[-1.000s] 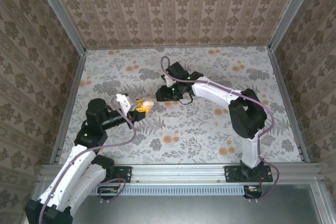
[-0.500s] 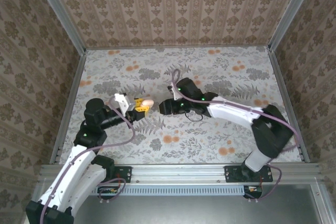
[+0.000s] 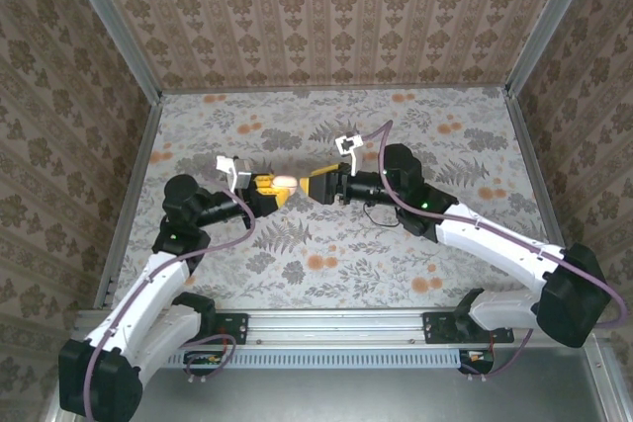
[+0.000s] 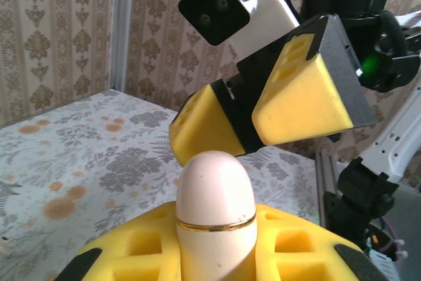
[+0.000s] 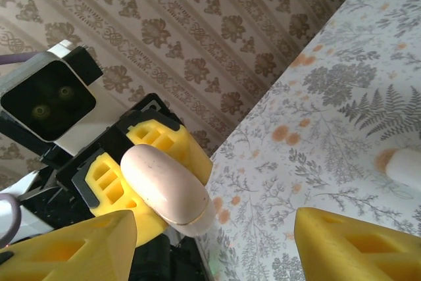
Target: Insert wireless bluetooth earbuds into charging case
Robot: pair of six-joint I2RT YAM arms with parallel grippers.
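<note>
Pale, gold-seamed case [image 4: 214, 218] is clamped in the left gripper [image 3: 272, 190], free end offered to the wide-spread right gripper [image 4: 253, 113], presumably so that the lid can be opened.

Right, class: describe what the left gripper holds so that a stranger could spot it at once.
Over the floral table, find the middle, where two yellow-padded grippers face each other. The left gripper clamps the charging case, with the open right gripper just beyond it. The case is smooth, rounded and cream-white with a thin gold seam, unlike the blocky yellow pads around it.
</note>
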